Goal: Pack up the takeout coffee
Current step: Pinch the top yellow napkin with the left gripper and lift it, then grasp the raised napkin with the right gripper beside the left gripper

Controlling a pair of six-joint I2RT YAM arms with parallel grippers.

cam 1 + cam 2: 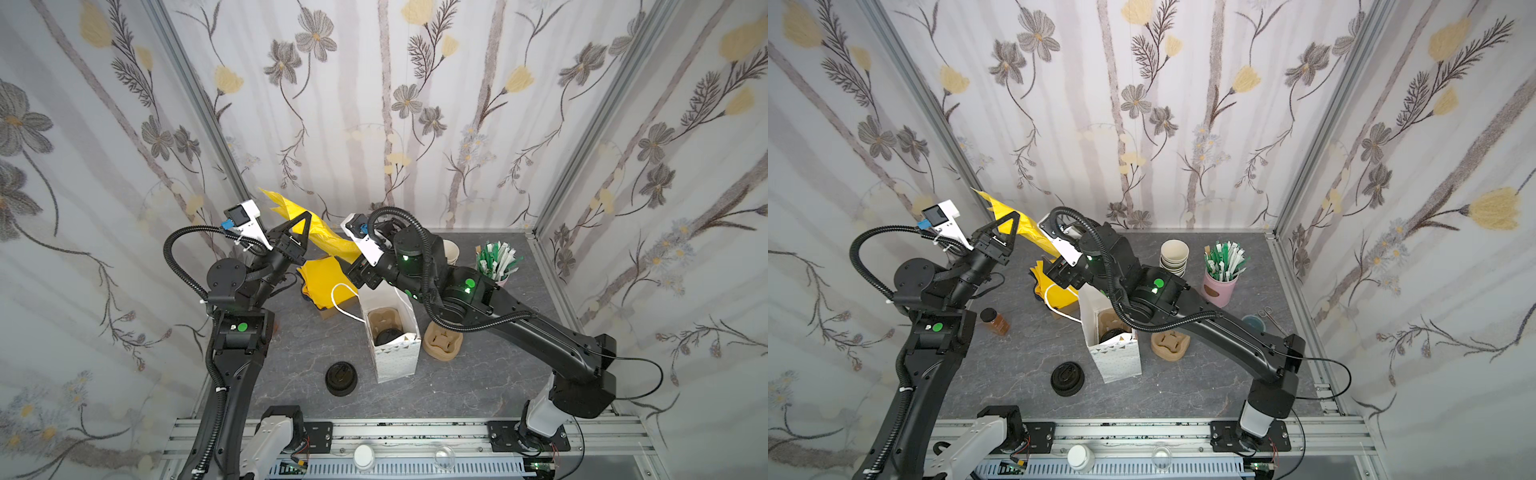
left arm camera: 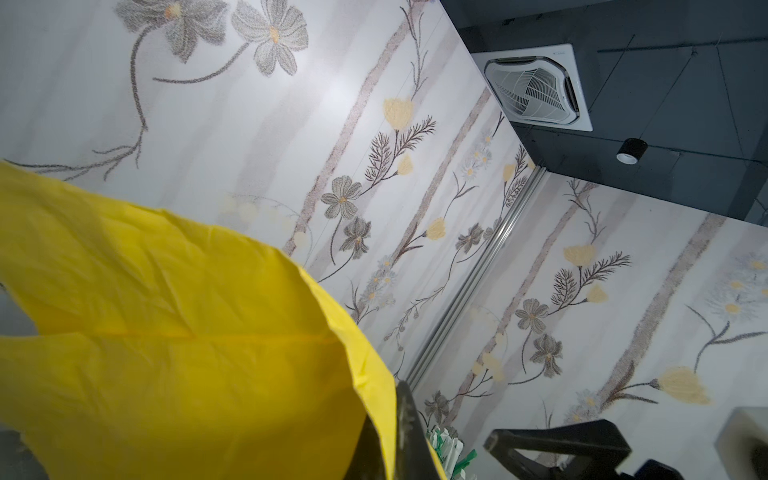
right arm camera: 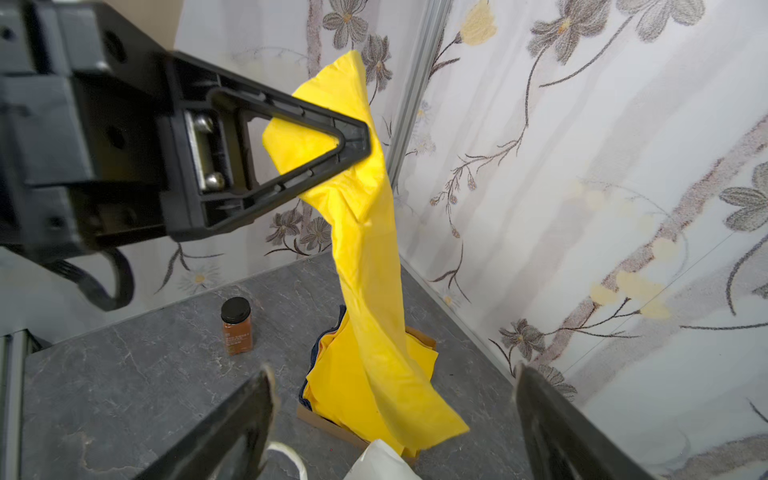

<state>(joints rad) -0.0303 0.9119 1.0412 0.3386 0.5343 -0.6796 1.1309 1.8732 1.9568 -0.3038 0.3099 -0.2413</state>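
Observation:
The takeout coffee [image 1: 388, 336] [image 1: 1111, 334] shows only its black lid, down inside the white paper bag [image 1: 397, 365] [image 1: 1119, 361] on a brown cup carrier. My left gripper [image 1: 306, 216] [image 1: 1016, 216] [image 2: 388, 432] [image 3: 361, 141] is raised at the back, shut on the top of a yellow tissue sheet [image 1: 291, 210] [image 2: 166, 332] [image 3: 365, 249]. The sheet slants down to my right gripper, above the yellow stack [image 1: 320, 278] [image 3: 340, 374]. My right gripper [image 1: 357, 278] [image 1: 1059, 276] [image 3: 395, 390] stands open above the bag's far end. The sheet's loose lower end hangs free between its fingers.
A low stack of black lids [image 1: 341, 378] [image 1: 1067, 378] lies left of the front end of the bag, with spare carriers [image 1: 442, 343] to its right. Lidless cups [image 1: 1174, 255], a pink holder of sticks [image 1: 1221, 284] and scissors [image 1: 1273, 316] stand at the back right. A brown jar [image 1: 995, 321] [image 3: 236, 326] stands left.

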